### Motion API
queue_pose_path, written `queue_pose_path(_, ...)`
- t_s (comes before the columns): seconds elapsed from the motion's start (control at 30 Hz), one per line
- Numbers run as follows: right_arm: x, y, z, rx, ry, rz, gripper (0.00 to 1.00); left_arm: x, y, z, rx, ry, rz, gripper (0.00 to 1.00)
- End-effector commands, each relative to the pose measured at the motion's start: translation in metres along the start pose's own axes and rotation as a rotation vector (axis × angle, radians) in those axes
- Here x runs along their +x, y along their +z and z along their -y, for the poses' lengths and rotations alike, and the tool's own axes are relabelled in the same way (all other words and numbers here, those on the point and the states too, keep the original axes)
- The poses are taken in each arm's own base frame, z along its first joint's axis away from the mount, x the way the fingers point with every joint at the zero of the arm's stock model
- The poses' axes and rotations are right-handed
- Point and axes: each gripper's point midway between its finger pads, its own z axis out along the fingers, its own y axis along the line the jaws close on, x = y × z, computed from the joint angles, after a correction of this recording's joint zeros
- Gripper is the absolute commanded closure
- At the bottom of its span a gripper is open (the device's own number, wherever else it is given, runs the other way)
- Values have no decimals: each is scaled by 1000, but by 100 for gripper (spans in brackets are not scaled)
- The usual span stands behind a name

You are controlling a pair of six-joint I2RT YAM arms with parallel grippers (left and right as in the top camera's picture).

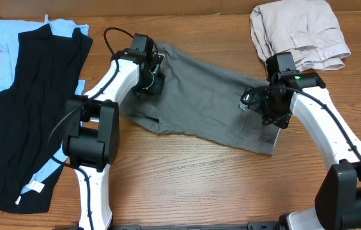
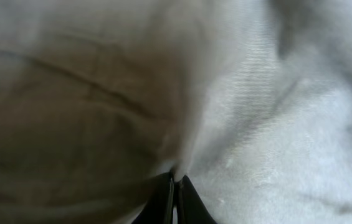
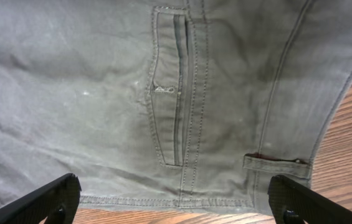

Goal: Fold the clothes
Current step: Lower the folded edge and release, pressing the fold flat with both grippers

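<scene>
The grey-brown shorts (image 1: 206,102) lie spread across the middle of the table. My left gripper (image 1: 149,75) sits at their upper left end, and in the left wrist view its fingers (image 2: 177,180) are shut on a pinch of the shorts' cloth (image 2: 256,112). My right gripper (image 1: 264,108) hovers over the shorts' right end. In the right wrist view its fingers (image 3: 176,199) are wide open above the waistband edge, with a welt pocket (image 3: 172,87) and a belt loop (image 3: 275,165) showing.
Paler beige trousers (image 1: 298,32) lie folded at the back right. A black garment (image 1: 36,108) lies over a light-blue one (image 1: 4,57) at the left. Bare wooden table (image 1: 199,185) runs along the front.
</scene>
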Motion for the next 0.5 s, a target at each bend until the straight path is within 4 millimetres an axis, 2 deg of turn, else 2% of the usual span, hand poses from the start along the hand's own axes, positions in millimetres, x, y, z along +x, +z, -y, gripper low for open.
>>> queue_pose_path(0.0,-11,-15,-3,-10,-13,59,0,49,30,-44,-208,-218,-167,96)
queue_pose_path(0.1,-12,-15,-2,-3,-13,63,0,76,19,-67,-290,-383,-251,96)
queue_pose_path(0.27,-19,-16,2,10,-7,91,0,106,5,-90,-322,-547,-357,96)
queue_pose_path(0.47,-35,-17,2,-33,-44,128,0,125,-5,-98,-315,-589,-435,96)
